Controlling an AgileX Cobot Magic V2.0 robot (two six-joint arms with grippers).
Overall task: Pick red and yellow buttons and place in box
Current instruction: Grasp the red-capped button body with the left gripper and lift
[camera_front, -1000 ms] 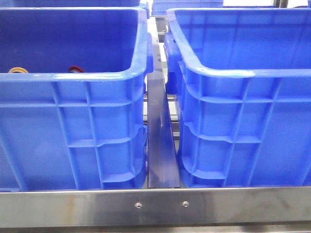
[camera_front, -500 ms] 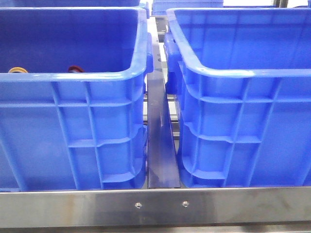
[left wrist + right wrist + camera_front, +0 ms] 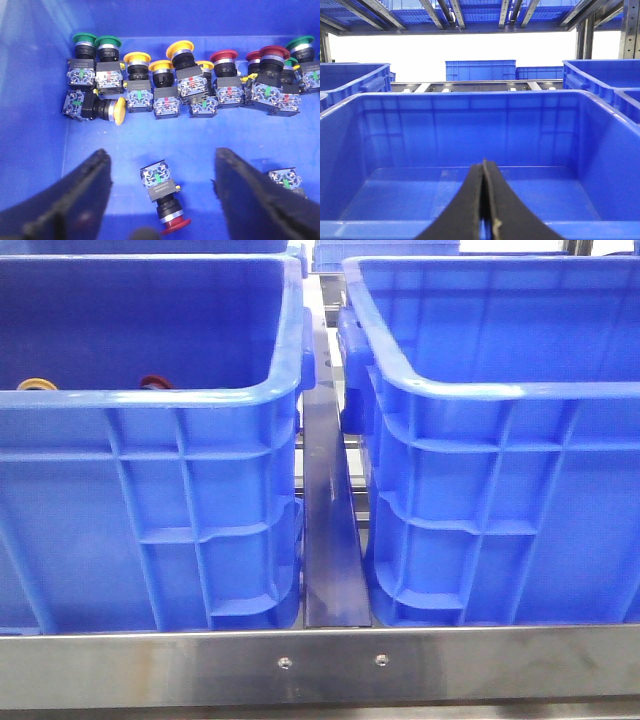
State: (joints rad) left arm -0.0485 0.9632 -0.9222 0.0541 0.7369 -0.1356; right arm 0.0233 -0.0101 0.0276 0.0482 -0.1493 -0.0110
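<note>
on the left, a deep blue crate [image 3: 150, 490] with ribbed walls, a sliver of a yellow cap [image 3: 36, 384] and of a red cap [image 3: 155, 381] peeking over its near rim. inside it, seen from the left wrist, a crowded row of push buttons along the far wall: green caps [image 3: 85, 38], then yellow ones [image 3: 136, 58], then red ones [image 3: 223, 56], another green at the end. left gripper [image 3: 162, 200] spread wide high above the crate floor, dark fingers [image 3: 80, 192] on either side of a lone red button [image 3: 165, 200] lying on its side, cap toward the camera, not touched. another contact block [image 3: 286, 178] just beside the far finger. between the crates, a dark metal divider [image 3: 330, 540]; a steel rail [image 3: 320, 665] across the front. on the right, the box [image 3: 500, 460], with nothing in the part of its floor in view. right gripper [image 3: 484, 200] pressed together, holding nothing, poised at the box's near rim.
</note>
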